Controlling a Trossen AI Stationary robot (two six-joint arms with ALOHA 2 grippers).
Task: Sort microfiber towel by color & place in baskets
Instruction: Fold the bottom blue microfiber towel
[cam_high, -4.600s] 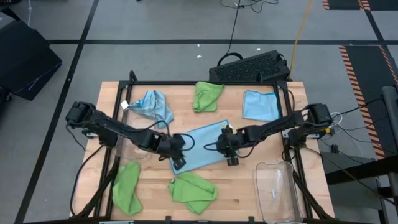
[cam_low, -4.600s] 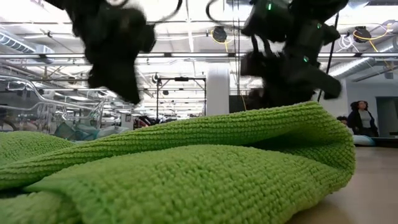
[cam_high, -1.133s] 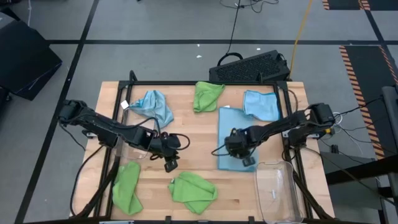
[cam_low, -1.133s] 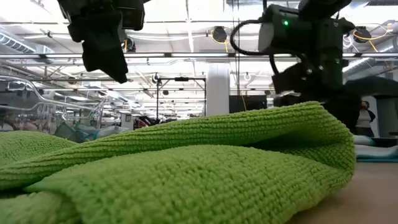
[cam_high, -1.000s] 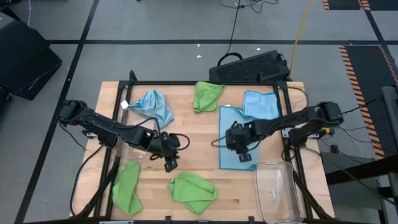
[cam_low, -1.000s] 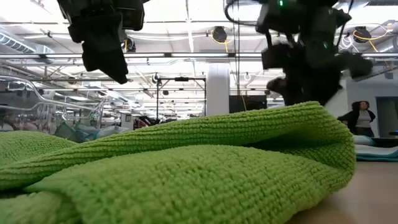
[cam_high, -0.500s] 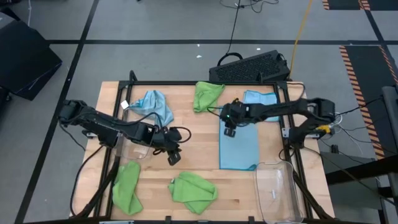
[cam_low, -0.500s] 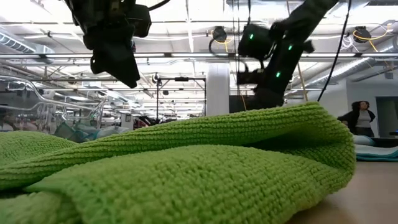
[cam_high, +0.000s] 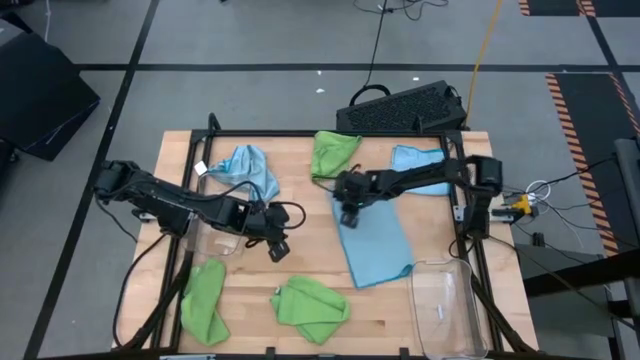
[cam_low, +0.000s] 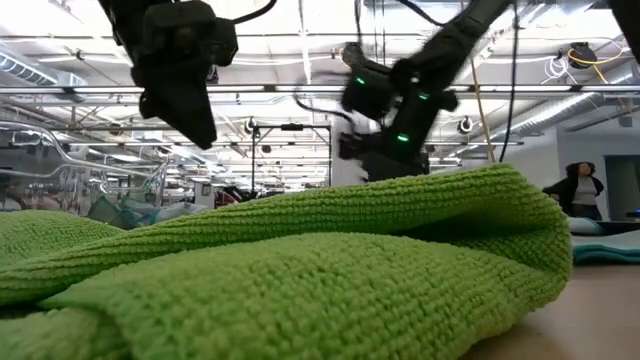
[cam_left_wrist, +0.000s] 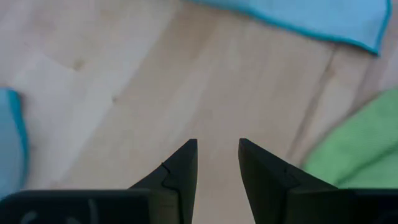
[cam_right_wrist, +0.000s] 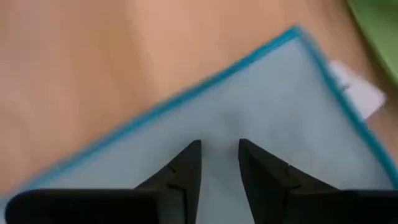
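Observation:
A flat light blue microfiber towel (cam_high: 378, 245) lies right of centre, its near end by the right clear basket (cam_high: 447, 305). My right gripper (cam_high: 348, 212) stands on its far left part, fingers a little apart (cam_right_wrist: 219, 144); a white tag (cam_right_wrist: 364, 93) shows beside the corner (cam_right_wrist: 295, 30). My left gripper (cam_high: 278, 246) hovers open over bare wood (cam_left_wrist: 217, 143), left of centre. Also on the table are a second blue towel (cam_high: 425, 160), a crumpled blue one (cam_high: 247, 170) and green towels (cam_high: 333, 152), (cam_high: 205, 300), (cam_high: 312, 305). A second clear basket (cam_high: 212, 238) sits under the left arm. My right gripper comes down slanting from the table's right side onto the flat blue towel near its far left corner (cam_right_wrist: 217, 118). Both fingertips (cam_right_wrist: 186, 155) are at the cloth. Whether any cloth is pinched cannot be told. The towel lies flat on the table.
A black perforated crate (cam_high: 405, 108) stands beyond the far edge. In the low view a green towel (cam_low: 300, 270) fills the foreground and hides the table behind it; a person (cam_low: 580, 190) stands far off in the room. Bare wood lies around the table's centre (cam_high: 300, 230).
My right gripper has gone over the towel to its far end and a little toward the table's left edge. The flat blue towel's far end has swung left with it, while its near end has stayed by the basket, so it now lies slanted.

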